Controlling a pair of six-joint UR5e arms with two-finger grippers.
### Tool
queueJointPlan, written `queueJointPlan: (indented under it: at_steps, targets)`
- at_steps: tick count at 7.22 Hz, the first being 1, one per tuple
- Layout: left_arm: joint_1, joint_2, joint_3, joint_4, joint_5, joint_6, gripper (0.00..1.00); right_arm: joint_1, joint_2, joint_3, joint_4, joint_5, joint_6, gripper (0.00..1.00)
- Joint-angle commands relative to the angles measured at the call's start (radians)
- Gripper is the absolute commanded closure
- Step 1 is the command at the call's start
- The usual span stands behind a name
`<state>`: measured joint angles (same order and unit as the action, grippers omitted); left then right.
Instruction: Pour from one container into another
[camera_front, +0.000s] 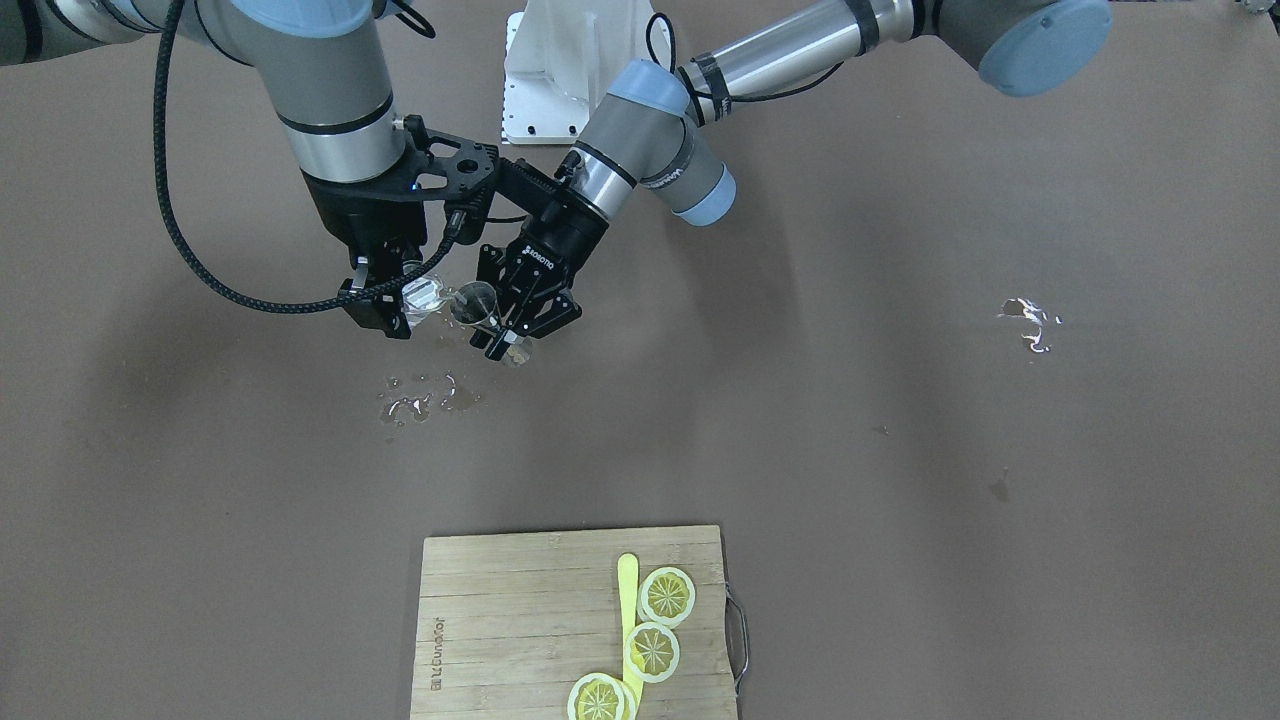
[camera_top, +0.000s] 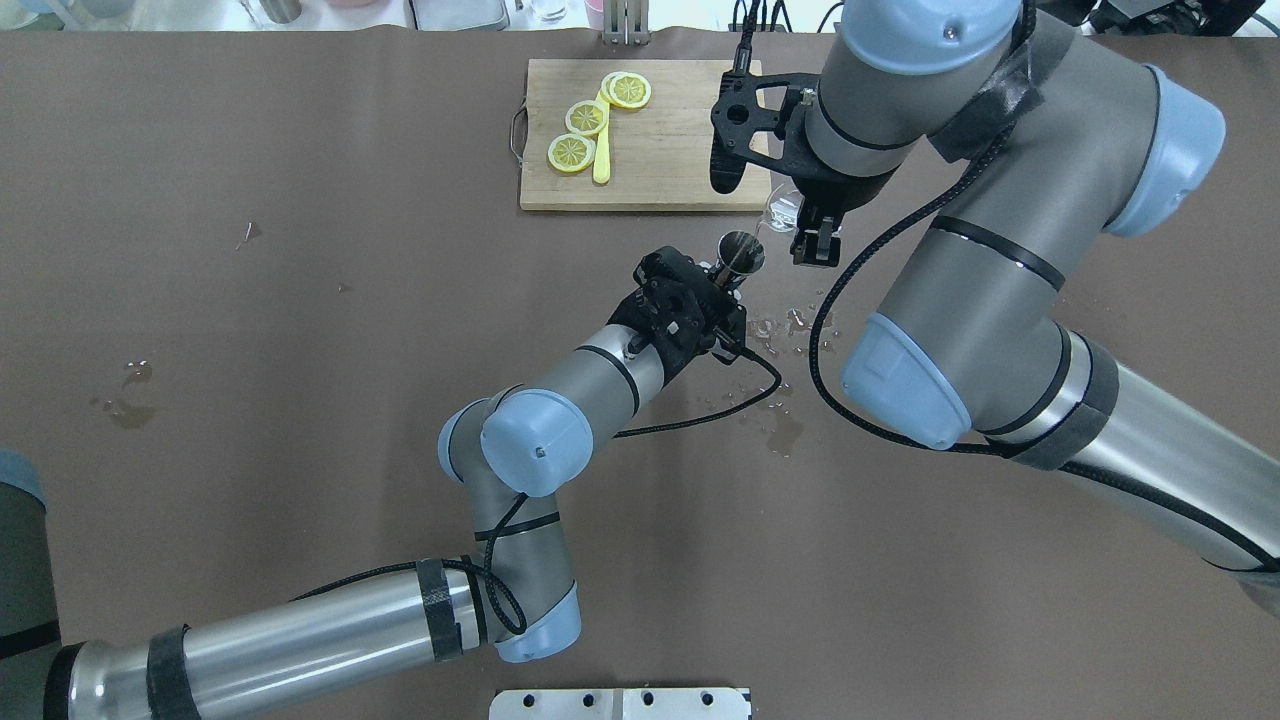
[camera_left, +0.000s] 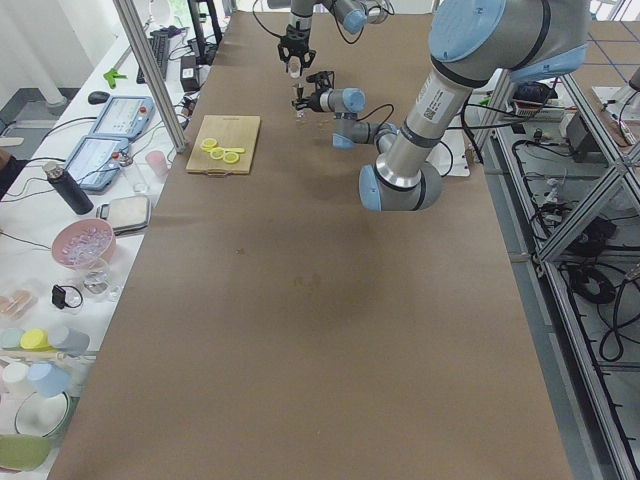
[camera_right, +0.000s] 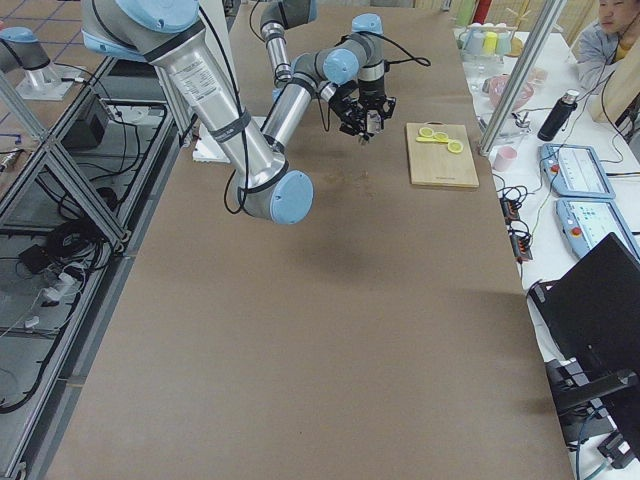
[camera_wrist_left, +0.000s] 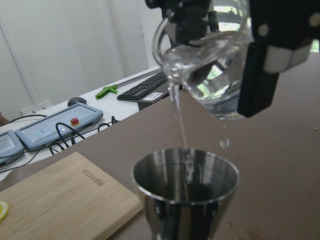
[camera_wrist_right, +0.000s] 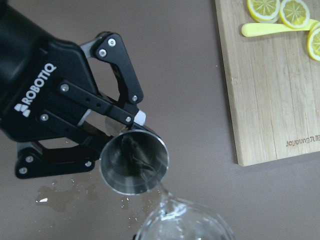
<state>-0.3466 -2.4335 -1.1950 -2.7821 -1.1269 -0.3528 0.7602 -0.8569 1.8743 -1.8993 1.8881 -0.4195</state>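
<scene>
Front view: right jaws clamped on the small clear glass tumbler (camera_front: 422, 295), tilted, above the surface (camera_front: 900, 450).
Overhead: left jaws closed on the small grey steel hourglass jigger (camera_top: 740, 250).
Left wrist: water (camera_wrist_left: 176, 107) streams into the jigger.
Judgement: the glass is wet, slippery and brittle; hold mid-wall, firmly.

Cutting board (camera_front: 520, 620) — lemon slices (camera_front: 667, 596) on it; puddle (camera_front: 420, 402) on table (camera_front: 900, 520)

Bottom edges crop the tumbler (camera_wrist_right: 181, 221) — and the jigger (camera_wrist_left: 186, 197).
</scene>
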Motion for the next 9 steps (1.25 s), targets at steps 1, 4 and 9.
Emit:
queueJointPlan:
  at_steps: [1, 4, 9]
  targets:
    - [-0.002, 0.001, 0.000, -0.001, 0.001, 0.000, 1.00, -0.030, 0.015, 0.000, -0.036, -0.038, -0.002, 1.00]
    - [-0.003, 0.002, 0.000, -0.001, 0.001, 0.000, 1.00, -0.038, 0.024, -0.003, -0.047, -0.050, -0.004, 1.00]
    - [-0.003, 0.002, 0.000, -0.001, 0.001, 0.000, 1.00, -0.029, 0.027, 0.037, -0.044, 0.026, 0.008, 1.00]
